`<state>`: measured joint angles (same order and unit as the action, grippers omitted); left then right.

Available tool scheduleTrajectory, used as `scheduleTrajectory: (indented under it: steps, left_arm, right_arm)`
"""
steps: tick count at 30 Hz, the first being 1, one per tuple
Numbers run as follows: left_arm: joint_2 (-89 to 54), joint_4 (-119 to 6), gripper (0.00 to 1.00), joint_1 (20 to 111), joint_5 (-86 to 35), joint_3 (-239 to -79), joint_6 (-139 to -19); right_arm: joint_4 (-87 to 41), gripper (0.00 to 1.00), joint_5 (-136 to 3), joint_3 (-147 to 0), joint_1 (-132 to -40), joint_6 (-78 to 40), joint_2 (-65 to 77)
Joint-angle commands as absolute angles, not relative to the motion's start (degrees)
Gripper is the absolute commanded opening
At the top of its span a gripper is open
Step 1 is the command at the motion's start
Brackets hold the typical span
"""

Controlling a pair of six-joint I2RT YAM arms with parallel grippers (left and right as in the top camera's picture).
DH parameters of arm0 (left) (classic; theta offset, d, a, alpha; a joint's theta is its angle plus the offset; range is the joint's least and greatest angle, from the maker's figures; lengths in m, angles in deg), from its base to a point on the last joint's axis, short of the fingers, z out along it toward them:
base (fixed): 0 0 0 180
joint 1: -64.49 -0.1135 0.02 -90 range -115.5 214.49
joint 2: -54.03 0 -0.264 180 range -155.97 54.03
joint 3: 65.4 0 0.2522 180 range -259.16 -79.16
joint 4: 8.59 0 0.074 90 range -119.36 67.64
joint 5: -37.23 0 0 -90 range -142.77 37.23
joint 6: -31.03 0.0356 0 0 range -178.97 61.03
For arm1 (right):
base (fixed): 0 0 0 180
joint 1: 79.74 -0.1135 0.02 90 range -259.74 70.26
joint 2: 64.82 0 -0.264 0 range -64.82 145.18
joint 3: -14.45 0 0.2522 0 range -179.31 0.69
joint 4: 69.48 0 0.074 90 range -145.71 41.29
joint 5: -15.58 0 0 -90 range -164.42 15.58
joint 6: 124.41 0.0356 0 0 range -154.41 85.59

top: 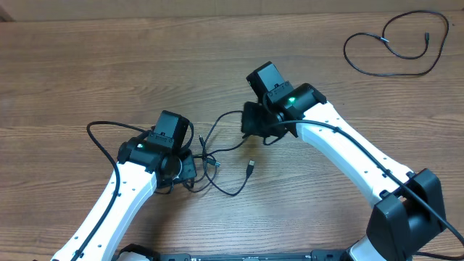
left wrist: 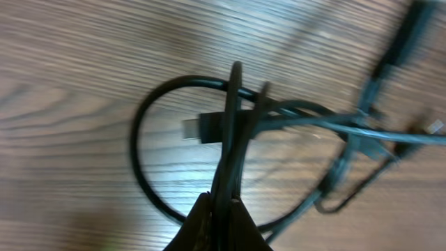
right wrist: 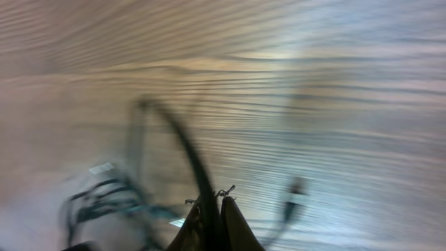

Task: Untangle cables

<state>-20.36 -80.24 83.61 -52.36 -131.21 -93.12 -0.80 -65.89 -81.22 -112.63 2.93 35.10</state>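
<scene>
Cables [left wrist: 227, 167] lie in a tangle on the wooden table [top: 87, 65], near the robot's side and between the two arms. Nearest is the left gripper [left wrist: 219, 203], low over the left side of the tangle. Its fingers are pressed together with thin black strands pinched between them, and the strands run straight up from the tips. Just past the tips a flat plug [left wrist: 201, 129] lies on the wood, crossed by those strands. A round loop [left wrist: 134, 146] of cord curves around it on the left. To the right more strands bunch and cross, out of focus.

From above, a small plug [top: 251, 167] lies loose on the table just right of the tangle, at the end of a strand that curves below it. A little farther back and to the right, the right gripper [right wrist: 216, 208] sits at the far right end of the tangle. Its wrist view is blurred, but the fingers are closed on one black strand that arches up and away to the left. Thin strands run across the wood from one gripper toward the other.

Farthest off, in the right rear corner of the table, a separate cable [top: 388, 75] lies alone in a wide open loop, well apart from the tangle.
</scene>
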Motion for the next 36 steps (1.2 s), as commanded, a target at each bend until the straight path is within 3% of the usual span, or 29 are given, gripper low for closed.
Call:
scheduleTrajectory:
  steps: [1,5,19,28,36]
  left_arm:
    - [-19.8,-81.3,0.04,83.6,-61.3,-132.2,-96.7]
    - [-19.8,-81.2,0.04,83.6,-62.5,-132.2,-98.5]
    - [-19.8,-80.8,0.06,83.6,-64.0,-132.2,-100.4]
    - [-20.0,-81.9,0.07,83.5,-67.3,-132.1,-103.2]
    - [-22.6,-81.1,0.05,83.5,-67.7,-132.1,-104.9]
  right_arm:
    - [3.2,0.04,-81.3,-80.9,-110.2,9.1,35.2]
    - [10.5,0.04,-92.1,-80.9,-106.9,13.7,35.2]
    - [16.2,0.04,-92.4,-85.5,-101.0,13.1,29.2]
    - [16.4,0.04,-93.7,-96.3,-101.0,4.0,18.6]
    - [16.4,0.04,-104.9,-107.8,-101.0,-0.5,10.1]
